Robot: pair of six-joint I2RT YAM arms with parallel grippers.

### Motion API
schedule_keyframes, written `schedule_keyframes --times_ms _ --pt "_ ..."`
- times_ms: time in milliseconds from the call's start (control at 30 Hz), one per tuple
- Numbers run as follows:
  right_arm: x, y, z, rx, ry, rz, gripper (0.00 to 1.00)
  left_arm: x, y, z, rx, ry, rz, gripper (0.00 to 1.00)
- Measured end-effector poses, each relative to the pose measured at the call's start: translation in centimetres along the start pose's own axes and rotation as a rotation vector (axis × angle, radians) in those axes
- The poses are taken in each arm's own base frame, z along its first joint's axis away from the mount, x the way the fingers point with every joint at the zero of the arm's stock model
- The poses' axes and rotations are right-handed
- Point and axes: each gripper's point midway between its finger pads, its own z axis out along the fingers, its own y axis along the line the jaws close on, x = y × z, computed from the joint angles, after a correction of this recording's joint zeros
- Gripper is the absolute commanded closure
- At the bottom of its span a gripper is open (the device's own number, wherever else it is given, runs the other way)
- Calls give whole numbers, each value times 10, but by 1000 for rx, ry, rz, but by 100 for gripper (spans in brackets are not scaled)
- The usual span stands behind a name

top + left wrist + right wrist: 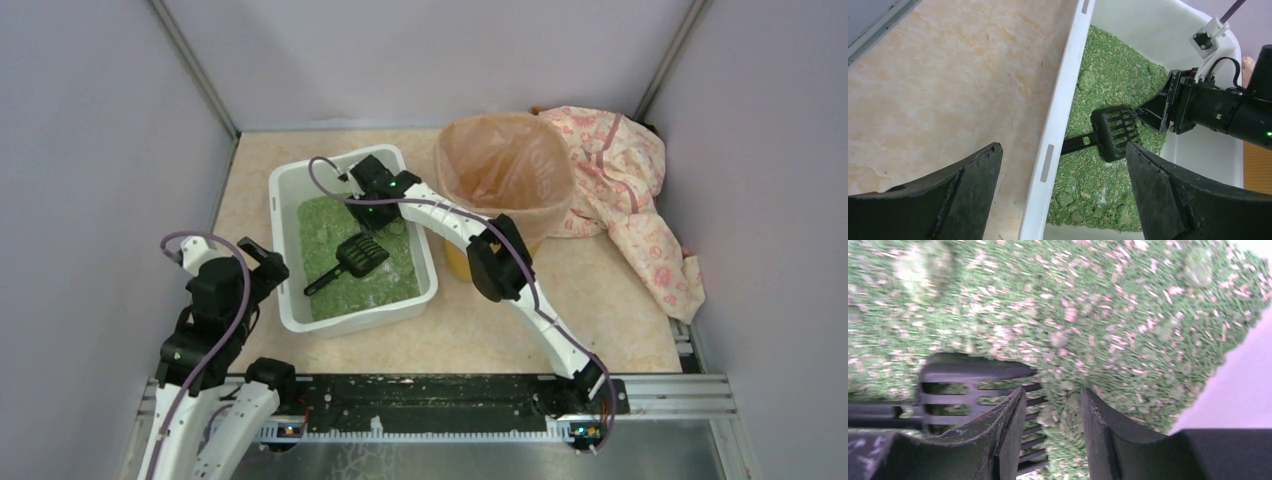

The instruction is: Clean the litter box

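Soft, even light fills the top view, seemingly from overhead; the white plastic litter tray (360, 320) throws only a faint, soft-edged shadow on the beige marbled counter (600, 290); the left wrist view is bright and sharp on the green pellet litter (1108, 70), though the black fingers (958, 195) of the left tool (1062, 150) sit dark and slightly soft; the right wrist view is smeared with blur, the black slotted scoop (973, 390) lacking crisp edges, the tray wall washed pale pink.

Probably a lab test booth, plain grey walls (90, 120), aluminium rail (670, 395)

One litter box (284, 250); one scoop (360, 255); one bin (505, 165) (bag-lined); one floral cloth (622, 172).
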Motion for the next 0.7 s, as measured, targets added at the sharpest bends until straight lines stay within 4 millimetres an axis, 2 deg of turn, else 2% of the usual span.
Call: schedule_keyframes --times_ms 133,200,300,433,633,700 --pt "11 -20 9 20 22 28 39 -2 0 -2 1 -2 -11 1" --pt "15 -21 11 15 21 29 32 -1 0 -2 1 0 -13 1" --pt "24 -14 5 1 35 10 27 -1 0 -2 0 3 -14 1" --pt "28 6 -6 -16 39 -46 23 1 -2 0 2 12 -11 1" --pt "18 45 -21 -54 4 -133 18 3 -4 1 12 20 -11 1" --pt "18 58 -25 -69 0 -167 13 3 -5 1 14 20 -12 1"
